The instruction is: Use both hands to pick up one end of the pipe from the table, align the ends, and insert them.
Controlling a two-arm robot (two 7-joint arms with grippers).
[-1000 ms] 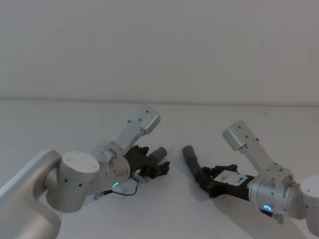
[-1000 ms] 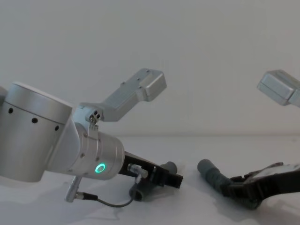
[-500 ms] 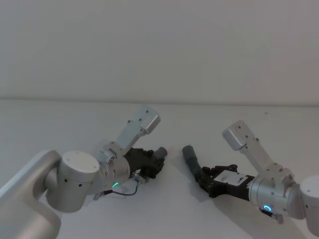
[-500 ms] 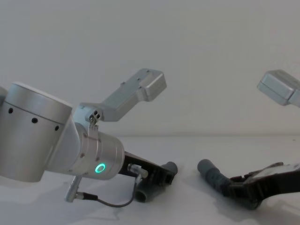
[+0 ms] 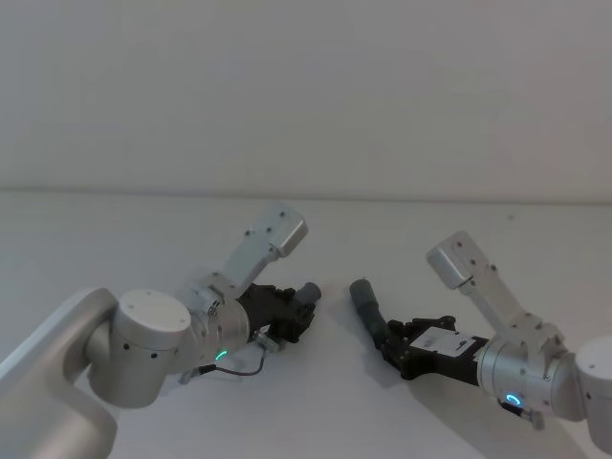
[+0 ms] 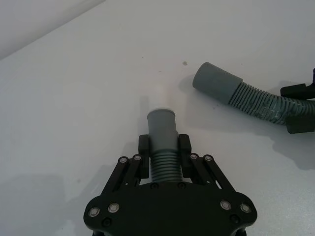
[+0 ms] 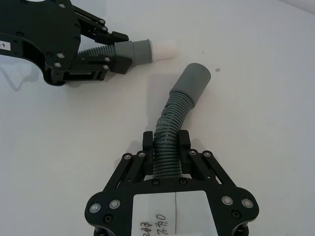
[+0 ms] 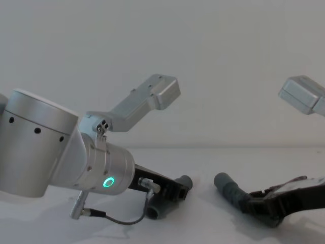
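Observation:
Two dark grey pipe pieces lie low on the white table (image 5: 115, 239), a short gap between their facing ends. My left gripper (image 6: 164, 150) is shut where the ribs of the shorter piece (image 6: 162, 129) meet its narrow smooth cuff (image 5: 307, 292), which points toward the other piece. My right gripper (image 7: 166, 147) is shut on the longer ribbed piece (image 7: 173, 115); its wider sleeve end (image 7: 193, 81) bends toward the left gripper (image 7: 106, 61). In the chest view the left gripper (image 8: 175, 192) and right gripper (image 8: 259, 206) sit near the table, the long piece (image 8: 228, 189) lying low between them.
The white table stretches bare around both arms, with a plain wall behind. A thin black cable (image 8: 119, 219) loops under my left wrist, just above the table.
The left gripper's fingers, spread around the shorter piece a second ago, have shut on it. The right gripper and the longer piece have not moved.

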